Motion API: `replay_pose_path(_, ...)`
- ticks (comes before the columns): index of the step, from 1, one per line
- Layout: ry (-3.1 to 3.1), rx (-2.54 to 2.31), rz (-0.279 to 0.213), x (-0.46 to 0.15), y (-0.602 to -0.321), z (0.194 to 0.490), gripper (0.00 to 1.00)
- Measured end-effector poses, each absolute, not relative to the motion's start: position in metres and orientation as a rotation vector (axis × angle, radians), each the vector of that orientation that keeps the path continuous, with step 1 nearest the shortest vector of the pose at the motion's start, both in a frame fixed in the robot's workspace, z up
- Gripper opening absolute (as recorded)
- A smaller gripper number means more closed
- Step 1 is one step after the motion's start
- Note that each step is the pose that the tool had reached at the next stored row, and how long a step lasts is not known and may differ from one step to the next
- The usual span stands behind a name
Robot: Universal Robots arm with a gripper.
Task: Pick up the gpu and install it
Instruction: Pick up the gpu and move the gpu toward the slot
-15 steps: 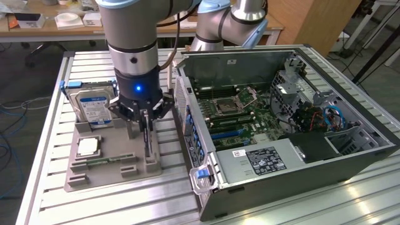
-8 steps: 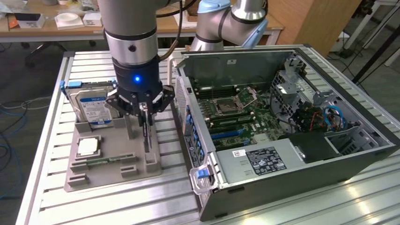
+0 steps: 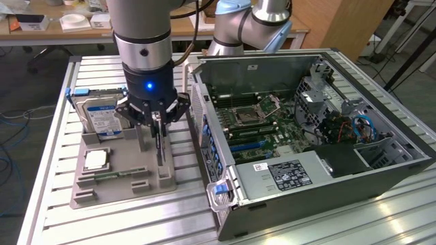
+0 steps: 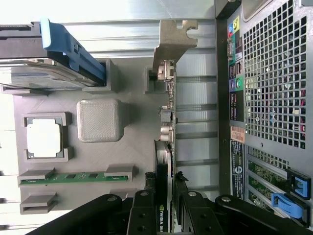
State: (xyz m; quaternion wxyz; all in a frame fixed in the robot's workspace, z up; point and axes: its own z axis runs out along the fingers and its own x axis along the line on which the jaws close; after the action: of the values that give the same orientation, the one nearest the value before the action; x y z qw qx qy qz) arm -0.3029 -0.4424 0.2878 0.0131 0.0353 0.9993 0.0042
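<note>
The gpu (image 3: pixel 159 148) is a thin black card standing on edge in the grey holder tray (image 3: pixel 122 191). In the wrist view the gpu (image 4: pixel 164 161) runs away from me, with its grey metal bracket (image 4: pixel 173 39) at the far end beside a tray post. My gripper (image 3: pixel 158 121) hangs straight down over the card. Its fingers (image 4: pixel 145 208) press on both faces of the card's upper edge, so my gripper (image 4: pixel 164 215) is shut on it. I cannot tell whether the card's lower edge has left the tray slot.
The tray also holds a silver hard drive (image 3: pixel 102 115) with a blue clip, a processor chip (image 3: pixel 97 160) and a green memory stick (image 3: pixel 116 175). An open computer case (image 3: pixel 381 173) with its motherboard (image 3: pixel 256 122) lies at the exterior view's right, close to the tray.
</note>
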Motion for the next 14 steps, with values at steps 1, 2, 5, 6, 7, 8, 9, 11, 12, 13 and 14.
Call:
replay_pose_path(1, 3.113, 0.110, 0.013, -0.303, -0.442, 0.288, 0.26)
replay_pose_path(2, 3.113, 0.110, 0.013, -0.303, -0.442, 0.288, 0.26)
replay_pose_path(5, 3.113, 0.110, 0.013, -0.303, -0.442, 0.288, 0.26)
replay_pose_path(6, 3.113, 0.110, 0.013, -0.303, -0.442, 0.288, 0.26)
replay_pose_path(7, 3.113, 0.110, 0.013, -0.303, -0.442, 0.288, 0.26)
replay_pose_path(8, 3.113, 0.110, 0.013, -0.303, -0.442, 0.288, 0.26)
replay_pose_path(9, 3.113, 0.110, 0.013, -0.303, -0.442, 0.288, 0.26)
replay_pose_path(11, 3.113, 0.110, 0.013, -0.303, -0.442, 0.291, 0.26)
replay_pose_path(12, 3.114, 0.110, 0.013, -0.303, -0.442, 0.294, 0.26)
replay_pose_path(13, 3.114, 0.110, 0.013, -0.303, -0.442, 0.297, 0.26)
replay_pose_path(14, 3.114, 0.110, 0.013, -0.303, -0.442, 0.301, 0.26)
